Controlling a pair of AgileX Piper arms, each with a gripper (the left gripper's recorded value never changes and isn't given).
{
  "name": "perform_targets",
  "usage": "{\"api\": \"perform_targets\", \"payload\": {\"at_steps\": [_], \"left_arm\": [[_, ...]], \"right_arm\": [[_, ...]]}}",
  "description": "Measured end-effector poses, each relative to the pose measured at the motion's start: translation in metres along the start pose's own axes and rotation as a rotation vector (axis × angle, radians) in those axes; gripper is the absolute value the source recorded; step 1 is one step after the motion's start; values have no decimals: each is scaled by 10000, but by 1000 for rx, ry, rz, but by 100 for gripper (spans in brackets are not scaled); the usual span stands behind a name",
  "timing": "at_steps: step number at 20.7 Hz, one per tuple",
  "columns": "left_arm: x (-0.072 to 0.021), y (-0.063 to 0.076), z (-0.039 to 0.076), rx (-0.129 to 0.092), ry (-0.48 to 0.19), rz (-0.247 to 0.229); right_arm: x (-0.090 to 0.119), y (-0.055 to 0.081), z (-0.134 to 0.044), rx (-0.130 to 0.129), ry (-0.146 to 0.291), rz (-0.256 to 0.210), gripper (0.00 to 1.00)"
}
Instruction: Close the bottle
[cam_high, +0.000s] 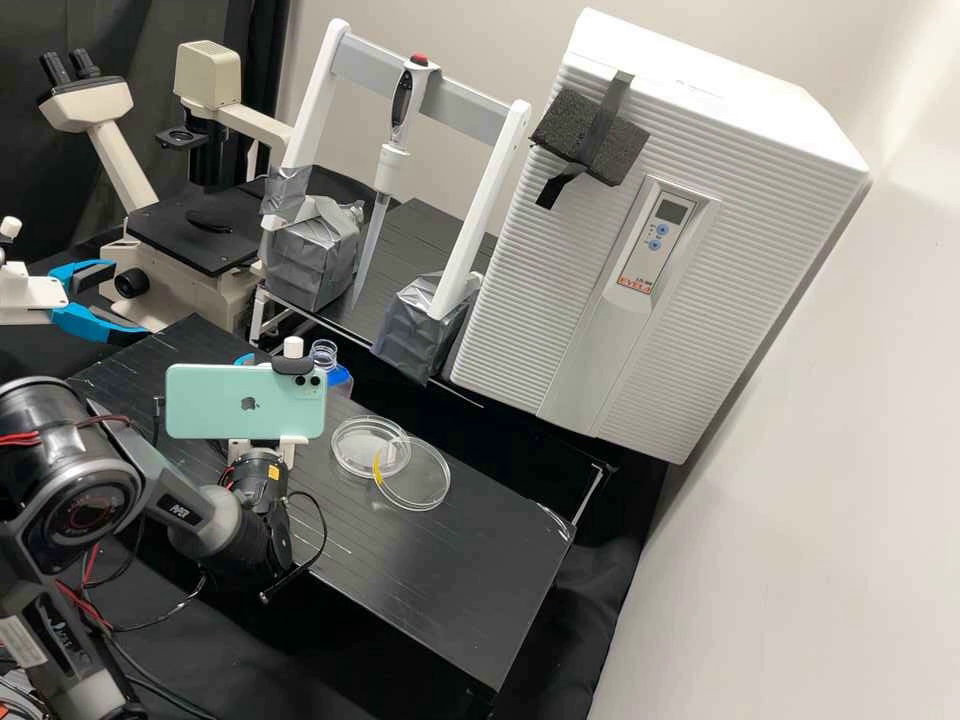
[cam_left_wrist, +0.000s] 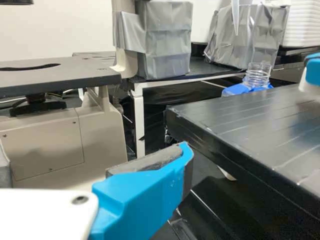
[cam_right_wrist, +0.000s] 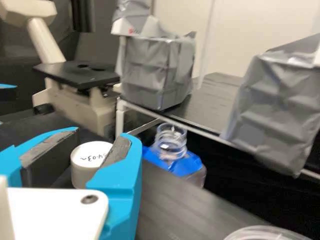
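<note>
Bottle (cam_high: 326, 357) is uncapped: clear square body, round threaded neck open at the top, blue band around the shoulder, neck empty. It stands upright at the far edge of the black surface (cam_high: 450, 560); can't tell whether it sits on the surface or just behind it. Right claw (cam_right_wrist: 85, 150) is pinching the cap (cam_right_wrist: 92, 159), a white round one with handwriting on top, gripped by its sides between the two blue fingers (cam_right_wrist: 122, 160). The cap is just beside the bottle neck, at about the same height, apart from it and not over the mouth. In the high view the cap (cam_high: 293, 347) is hidden behind a mint-green phone (cam_high: 245, 400) mounted on that arm's wrist. Left claw (cam_high: 92, 296) is spread with nothing between the fingers, off the surface's left end near the microscope (cam_high: 170, 250), well apart from the bottle. Two clear petri dishes (cam_high: 392, 460) lie flat mid-surface, rims overlapping, a small yellow item where they meet; otherwise nothing visible inside. Behind the bottle is a white pipette stand, feet wrapped in grey tape (cam_high: 310, 250), one pipette (cam_high: 385, 180) hanging tip down. A white ribbed cabinet (cam_high: 660, 250) stands to the right.
</note>
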Motion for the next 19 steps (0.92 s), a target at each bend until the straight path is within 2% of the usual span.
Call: {"api": "perform_targets", "payload": {"at_steps": [3,5,8,11,13,16,19], "left_arm": [[0,0,0,0,0,0],[0,0,0,0,0,0],[0,0,0,0,0,0],[0,0,0,0,0,0],[0,0,0,0,0,0],[0,0,0,0,0,0],[0,0,0,0,0,0]], "right_arm": [[38,98,-3,3,-2,55,0],[86,171,-25,-5,8,86,0],[161,258,-61,-40,15,128,0],[245,284,-83,-32,24,148,0],[303,258,-70,-36,18,139,0],[368,182,-32,-23,1,116,0],[427,164,-2,-30,-15,108,0]]}}
